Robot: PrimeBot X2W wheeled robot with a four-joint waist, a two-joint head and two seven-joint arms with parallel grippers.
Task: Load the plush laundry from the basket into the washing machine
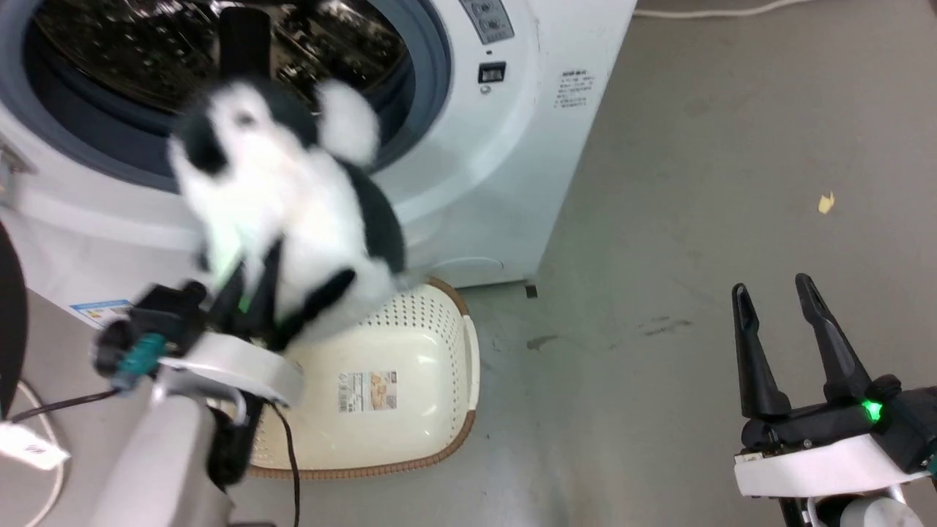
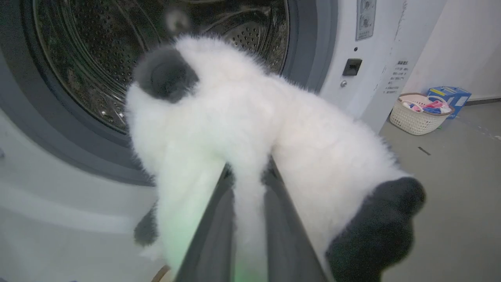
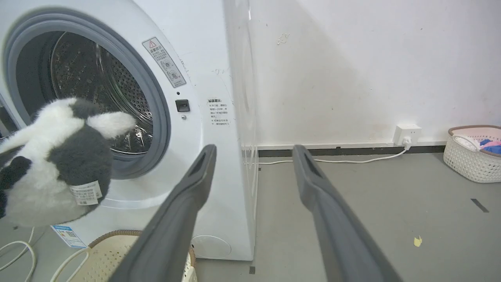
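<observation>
My left pincer (image 2: 248, 172) is clenched on the plush laundry (image 2: 242, 109), with a fold of its white belly fur squeezed between my two dark fingers (image 2: 213, 231). The toy hangs in the air above the basket (image 1: 468, 351) and just in front of the round mouth of the washing machine (image 1: 505, 146). From my head view its black-patched head points toward the opening, and from the right wrist view it floats to the left, level with the lower part of the grey door seal (image 3: 160, 129). It looks blurred in the head view, so I judge that I am carrying it. The basket sits on the floor near the foot of the machine with nothing in it; I can read the label (image 1: 367, 391) on its bare bottom. So I take the picking-up half of the job as done. What is left is the loading itself: none of the toy is past the seal yet, and the shiny drum (image 2: 98, 51) behind it holds no laundry that I can see. I will need to push the plush far enough in before letting go, so it does not slide back out over the lip. My right pincer (image 1: 772, 285) hangs on the near right over bare floor, fingers spread apart and grasping nothing.
</observation>
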